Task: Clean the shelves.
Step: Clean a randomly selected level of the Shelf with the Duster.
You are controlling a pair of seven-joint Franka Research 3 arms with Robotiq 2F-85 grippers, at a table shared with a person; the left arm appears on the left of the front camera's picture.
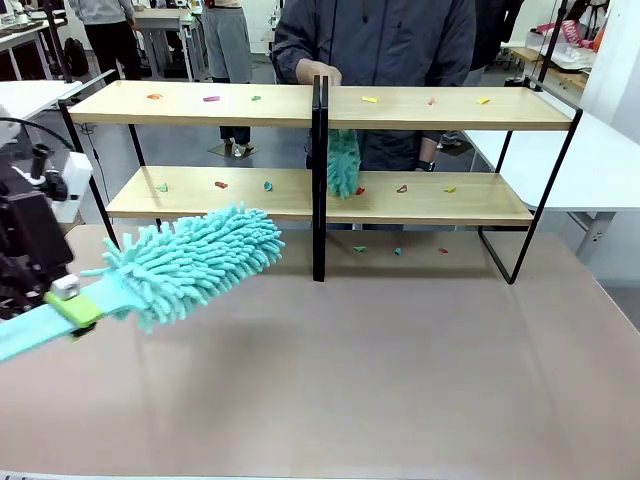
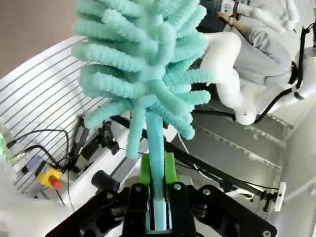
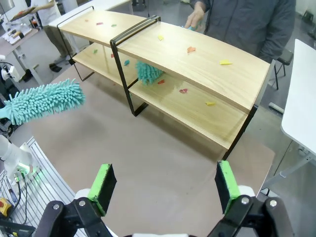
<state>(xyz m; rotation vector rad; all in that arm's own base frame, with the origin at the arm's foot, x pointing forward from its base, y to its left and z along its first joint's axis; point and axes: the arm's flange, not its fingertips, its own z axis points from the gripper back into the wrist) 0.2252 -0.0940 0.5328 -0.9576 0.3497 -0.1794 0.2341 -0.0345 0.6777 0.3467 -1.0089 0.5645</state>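
The left gripper (image 2: 157, 173) clamps the flat teal handle of a shaggy chenille duster (image 1: 195, 262). The right gripper (image 3: 164, 185) gapes wide, facing the wooden, black-framed shelves (image 1: 430, 108).

shelves (image 1: 280, 105): pale smooth matt wood boards, thin black metal frame
my duster (image 1: 195, 262): shaggy teal cloth, smooth plastic handle
table (image 1: 350, 370): smooth, matt
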